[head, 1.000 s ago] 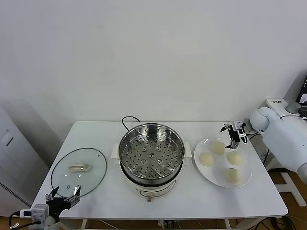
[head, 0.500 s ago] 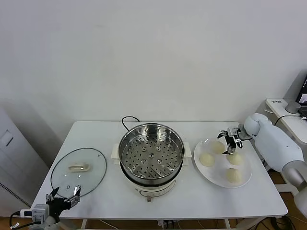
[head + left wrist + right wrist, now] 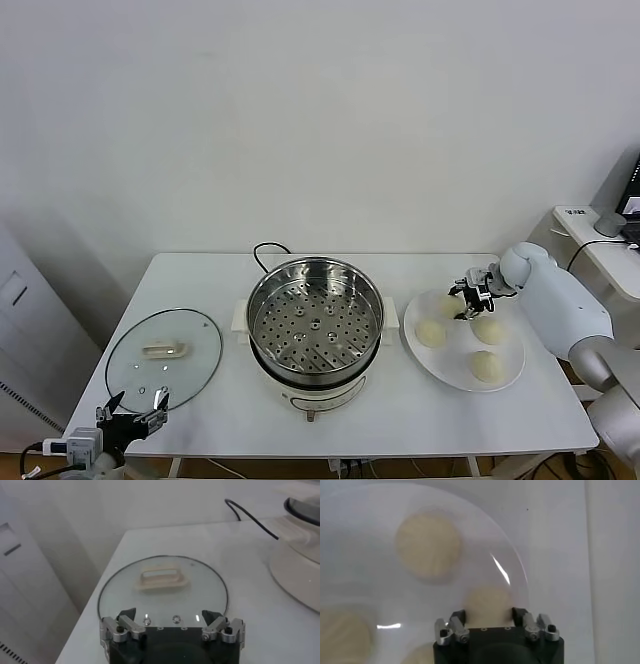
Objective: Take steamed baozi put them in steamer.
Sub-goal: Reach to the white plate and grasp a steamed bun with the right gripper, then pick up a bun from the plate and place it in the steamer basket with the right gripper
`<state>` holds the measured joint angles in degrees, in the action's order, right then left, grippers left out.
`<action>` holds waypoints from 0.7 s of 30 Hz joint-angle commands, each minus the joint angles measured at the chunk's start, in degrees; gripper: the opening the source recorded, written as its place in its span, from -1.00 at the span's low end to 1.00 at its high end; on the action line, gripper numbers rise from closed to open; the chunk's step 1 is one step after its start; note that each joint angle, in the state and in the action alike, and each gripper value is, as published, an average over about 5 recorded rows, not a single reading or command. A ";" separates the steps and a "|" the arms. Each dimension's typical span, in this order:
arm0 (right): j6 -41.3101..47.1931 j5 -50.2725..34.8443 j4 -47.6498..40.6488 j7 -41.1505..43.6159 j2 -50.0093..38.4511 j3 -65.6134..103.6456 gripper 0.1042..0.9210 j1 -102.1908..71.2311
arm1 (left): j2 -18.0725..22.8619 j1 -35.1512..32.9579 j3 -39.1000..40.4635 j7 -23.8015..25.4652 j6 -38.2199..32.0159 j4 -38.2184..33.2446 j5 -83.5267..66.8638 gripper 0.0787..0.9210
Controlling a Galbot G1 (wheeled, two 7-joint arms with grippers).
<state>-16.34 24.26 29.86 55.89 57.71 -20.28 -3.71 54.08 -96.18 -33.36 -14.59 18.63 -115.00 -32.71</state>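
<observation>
The steamer point(image 3: 315, 325) stands mid-table, its perforated tray bare. Four cream-white baozi lie on a white plate point(image 3: 456, 352) to its right: one near the steamer point(image 3: 430, 333), one on the right point(image 3: 489, 329), one at the front point(image 3: 486, 366) and one at the back point(image 3: 449, 306). My right gripper point(image 3: 467, 300) is low over the back baozi. In the right wrist view my right gripper point(image 3: 488, 616) is open, its fingers on either side of that baozi point(image 3: 489, 601). My left gripper point(image 3: 130, 420) is open and empty at the table's front left corner.
A round glass lid point(image 3: 165, 350) with a white handle lies flat left of the steamer; in the left wrist view the lid point(image 3: 162, 587) is just beyond my left gripper point(image 3: 169, 615). The steamer's black cord point(image 3: 268, 250) runs behind it. The table edge is close behind the plate.
My right gripper has moved left and down from beyond the plate's far edge to straddle the back baozi. The left arm has not moved.
</observation>
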 commanded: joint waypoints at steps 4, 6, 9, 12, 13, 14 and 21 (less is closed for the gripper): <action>2.00 -5.87 5.80 1.51 -2.94 -4.20 -0.09 1.15 | 0.55 -0.30 -0.02 -0.18 0.08 -0.35 0.17 0.77; 2.84 -9.40 10.59 2.20 -5.49 -8.13 -0.09 3.32 | 0.65 -0.41 -0.10 -0.29 0.13 -0.46 0.23 0.77; 3.28 -16.25 18.89 3.49 -9.75 -15.52 -0.09 9.05 | 0.60 -0.65 -0.24 -0.38 0.18 -0.76 0.26 0.77; 1.24 -22.56 24.27 5.12 -11.97 -21.41 -0.09 16.17 | 0.59 -0.70 -0.27 -0.42 0.29 -1.09 0.30 0.77; 0.06 -24.29 25.38 5.73 -12.22 -23.17 -0.09 18.62 | 0.62 -0.68 -0.24 -0.43 0.36 -1.19 0.35 0.77; -1.27 -25.84 26.16 6.29 -12.15 -24.86 -0.09 21.12 | 0.65 -0.65 -0.19 -0.44 0.42 -1.28 0.41 0.77; -12.45 -30.41 27.48 9.89 -6.36 -31.87 -0.07 32.80 | 0.54 -0.19 0.12 -0.47 0.75 -1.49 0.70 0.77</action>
<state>-20.10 3.40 49.98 62.48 50.48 -41.37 15.32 54.72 -96.57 -33.31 -15.03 19.26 -116.39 -32.11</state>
